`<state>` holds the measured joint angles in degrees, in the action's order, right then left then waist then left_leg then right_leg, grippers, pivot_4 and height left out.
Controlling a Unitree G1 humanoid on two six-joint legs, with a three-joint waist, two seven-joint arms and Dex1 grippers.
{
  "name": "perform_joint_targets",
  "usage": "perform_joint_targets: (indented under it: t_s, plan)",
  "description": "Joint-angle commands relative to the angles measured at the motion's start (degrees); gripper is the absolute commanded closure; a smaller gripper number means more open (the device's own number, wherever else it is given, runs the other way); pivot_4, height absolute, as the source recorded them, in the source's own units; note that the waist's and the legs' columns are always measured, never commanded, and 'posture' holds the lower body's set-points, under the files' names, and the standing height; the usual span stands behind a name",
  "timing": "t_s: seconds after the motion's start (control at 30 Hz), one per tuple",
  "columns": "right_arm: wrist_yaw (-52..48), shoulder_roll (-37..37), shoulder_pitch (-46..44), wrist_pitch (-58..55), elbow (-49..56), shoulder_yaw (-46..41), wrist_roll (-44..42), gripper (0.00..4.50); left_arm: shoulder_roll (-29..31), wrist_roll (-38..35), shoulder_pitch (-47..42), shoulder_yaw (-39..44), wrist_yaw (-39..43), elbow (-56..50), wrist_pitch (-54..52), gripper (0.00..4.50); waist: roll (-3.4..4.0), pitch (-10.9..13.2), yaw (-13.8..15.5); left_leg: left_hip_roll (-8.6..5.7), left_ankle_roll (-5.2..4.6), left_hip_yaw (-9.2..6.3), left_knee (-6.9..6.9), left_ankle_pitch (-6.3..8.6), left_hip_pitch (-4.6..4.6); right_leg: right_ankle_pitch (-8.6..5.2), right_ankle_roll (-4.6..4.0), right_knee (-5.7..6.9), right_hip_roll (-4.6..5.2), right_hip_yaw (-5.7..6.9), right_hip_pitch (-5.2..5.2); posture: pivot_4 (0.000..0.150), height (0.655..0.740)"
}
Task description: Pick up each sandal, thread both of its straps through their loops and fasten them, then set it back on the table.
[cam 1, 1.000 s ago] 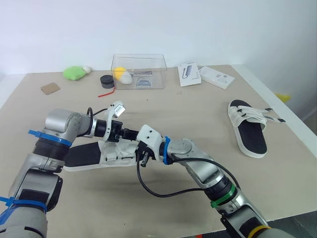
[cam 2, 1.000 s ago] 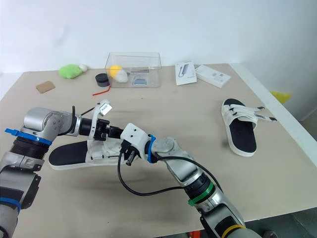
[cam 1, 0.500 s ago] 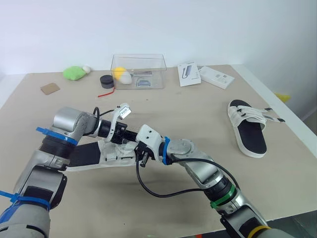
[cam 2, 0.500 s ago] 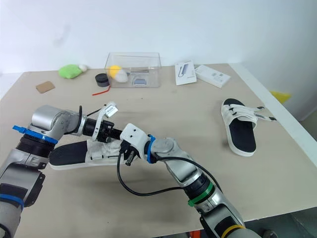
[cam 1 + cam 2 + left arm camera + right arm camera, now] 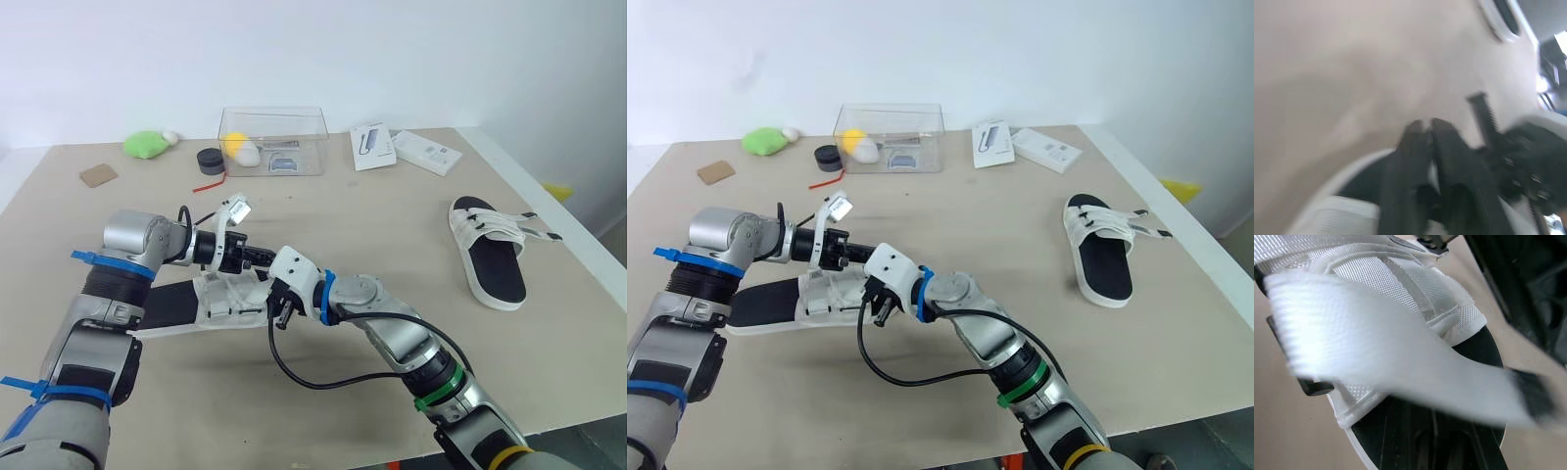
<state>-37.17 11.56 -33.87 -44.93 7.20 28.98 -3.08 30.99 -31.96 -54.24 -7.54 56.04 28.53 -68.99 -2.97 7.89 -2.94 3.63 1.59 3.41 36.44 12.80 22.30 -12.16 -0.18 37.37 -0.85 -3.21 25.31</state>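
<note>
A white sandal with a black sole [image 5: 181, 305] lies flat on the table at the left, its straps loose. My left gripper [image 5: 257, 258] reaches over its strap end from the left, and its fingers [image 5: 1449, 161] stand close together. A white strap with a black tip [image 5: 1400, 367] is loose above the sandal, its tip free of the left gripper. Against the sandal's near edge beside the straps sits my right gripper [image 5: 280, 311], shut. A second sandal [image 5: 495, 253] lies at the right, straps across it.
A clear plastic box [image 5: 274, 140] holding small items stands at the back. Beside it are a black roll [image 5: 211, 159], a green plush [image 5: 147, 145], a brown card [image 5: 98, 175], a booklet [image 5: 374, 147] and a white box [image 5: 428, 153]. The table's edge runs past the right sandal.
My left gripper went from wide open to closed at the sandal's straps, pushing in and then drawing back a little. The right arm has stayed put.
</note>
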Motion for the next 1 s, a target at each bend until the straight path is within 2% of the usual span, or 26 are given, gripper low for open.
perform_joint_targets:
  t_s: [0.03,0.1,0.2,0.23,0.3,0.33,0.73,0.77,0.8,0.83,0.87,0.93,0.97,1.0]
  plan:
    - [0.6,0.3,1.2,-1.5,-2.7,1.0,0.8,4.5,-0.5,0.6,-2.9,2.5,-0.3,2.4,1.4,2.86,0.0,0.0,0.0,0.0,0.0,-0.03,0.0,0.0,0.01,0.0,0.0,0.0,0.0,0.02,0.0,0.15,0.74]
    - [0.6,0.2,1.1,-1.6,-2.8,1.0,0.8,4.5,-0.7,1.4,-3.3,2.3,0.1,3.9,2.4,2.45,0.0,0.0,0.0,0.0,0.0,-0.03,0.0,0.0,0.01,0.0,0.0,0.0,0.0,0.03,0.0,0.15,0.74]
    - [0.7,0.2,1.1,-1.7,-2.8,0.9,0.8,4.5,-1.4,2.4,-3.9,1.7,0.6,6.2,3.4,1.34,0.0,0.0,0.0,-0.01,0.0,-0.03,0.0,0.0,0.01,0.0,0.0,0.0,0.0,0.01,0.0,0.15,0.74]
    - [0.7,0.2,1.2,-1.8,-2.7,0.9,0.8,4.5,-1.5,2.6,-4.2,1.3,1.3,7.0,3.1,1.16,0.0,0.0,0.0,-0.01,0.0,-0.04,0.0,0.0,0.01,0.0,-0.01,0.0,0.0,0.01,0.0,0.15,0.74]
    - [0.7,0.2,1.2,-1.8,-2.6,0.9,0.8,4.5,-2.1,3.9,-5.0,-0.1,2.5,9.7,3.5,0.22,0.0,0.0,0.0,-0.01,0.0,-0.06,0.0,0.0,0.02,0.0,-0.01,0.0,-0.01,0.03,0.0,0.15,0.74]
    - [0.7,0.2,1.2,-1.7,-2.6,1.0,0.8,4.5,-2.5,4.7,-5.7,-0.6,3.1,11.4,4.0,0.03,0.0,0.0,0.0,-0.01,0.0,-0.06,0.0,0.0,0.02,0.0,-0.01,0.0,-0.01,0.04,0.0,0.15,0.74]
    - [1.1,0.1,1.3,-1.8,-2.5,0.8,1.0,4.5,-1.6,7.6,-7.9,-7.0,18.1,12.5,3.3,0.03,0.0,0.0,-0.1,-0.06,0.0,-0.28,-0.01,0.0,0.06,-0.03,-0.05,0.0,-0.07,0.07,0.01,0.15,0.74]
    - [1.1,0.0,1.3,-1.8,-2.5,0.8,1.0,4.5,-1.2,7.8,-7.7,-7.7,19.0,12.0,3.3,0.26,0.0,0.0,-0.1,-0.06,0.0,-0.3,-0.01,0.0,0.06,-0.03,-0.06,0.0,-0.07,0.07,0.0,0.15,0.74]
    - [1.2,0.0,1.3,-1.8,-2.5,0.8,1.0,4.5,-0.7,8.1,-7.5,-8.3,19.9,11.5,3.4,0.26,0.0,0.0,-0.1,-0.06,0.0,-0.3,-0.01,0.0,0.06,-0.03,-0.06,0.0,-0.07,0.08,0.0,0.15,0.74]
    - [1.2,0.0,1.3,-1.8,-2.6,0.8,1.0,4.5,-0.4,8.3,-7.4,-8.9,20.7,11.3,3.5,0.82,0.0,0.0,-0.1,-0.07,0.0,-0.34,-0.01,0.0,0.07,-0.03,-0.06,0.0,-0.08,0.08,0.01,0.15,0.74]
    - [1.2,0.0,1.3,-1.7,-2.6,0.8,1.0,4.5,0.1,8.7,-7.3,-9.6,21.6,11.0,3.7,1.13,0.0,0.0,-0.1,-0.07,0.0,-0.35,-0.01,0.0,0.07,-0.03,-0.07,0.0,-0.08,0.09,0.01,0.15,0.74]
    - [1.0,0.0,1.1,-1.5,-2.8,0.8,1.0,4.5,0.8,9.4,-7.1,-10.6,23.0,10.5,4.3,1.66,0.0,0.0,-0.1,-0.06,0.0,-0.37,-0.01,0.0,0.07,-0.04,-0.09,0.0,-0.09,0.1,0.01,0.15,0.74]
    - [1.0,-0.1,1.1,-1.4,-2.9,0.8,1.0,4.5,1.1,9.9,-7.0,-11.3,23.5,10.3,4.8,1.66,0.0,0.0,-0.1,-0.06,0.0,-0.37,-0.01,0.0,0.07,-0.05,-0.09,0.0,-0.09,0.11,0.01,0.15,0.74]
    - [1.0,-0.1,1.1,-1.4,-3.0,0.8,1.0,4.5,1.2,10.2,-6.9,-11.5,24.0,10.2,5.0,2.52,0.0,0.0,-0.1,-0.06,0.0,-0.39,-0.01,0.0,0.08,-0.05,-0.1,0.0,-0.09,0.14,0.0,0.15,0.74]
